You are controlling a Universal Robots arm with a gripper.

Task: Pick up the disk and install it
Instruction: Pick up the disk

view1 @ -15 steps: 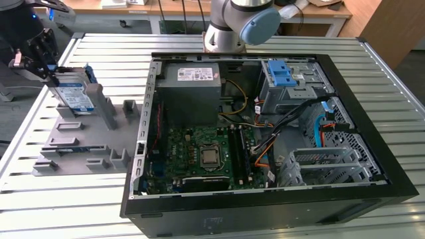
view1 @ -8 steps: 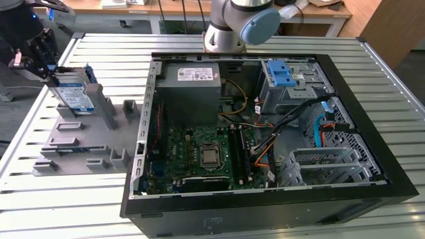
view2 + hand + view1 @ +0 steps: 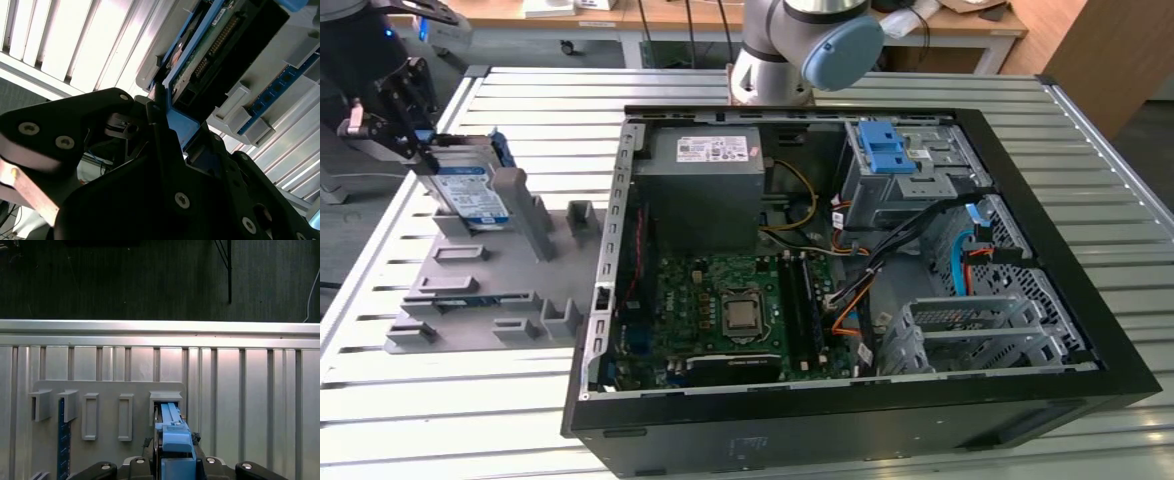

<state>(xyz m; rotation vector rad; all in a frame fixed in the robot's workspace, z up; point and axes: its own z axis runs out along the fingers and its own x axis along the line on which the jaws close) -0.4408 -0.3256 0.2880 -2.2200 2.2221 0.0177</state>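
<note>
1. Disk (image 3: 470,200) standing on edge in 1 slot of the grey holder (image 3: 480,290), on the tabletop (image 3: 520,100) at the exterior view's left, well apart from the open computer case (image 3: 1067,250).
2. Tool (image 3: 172,452) pinching the blue rail (image 3: 171,420) along the upper edge.
3. Probably best: grip kept centred, pull kept in line with the slot, no tilt, to avoid jamming against the slot walls.
</note>
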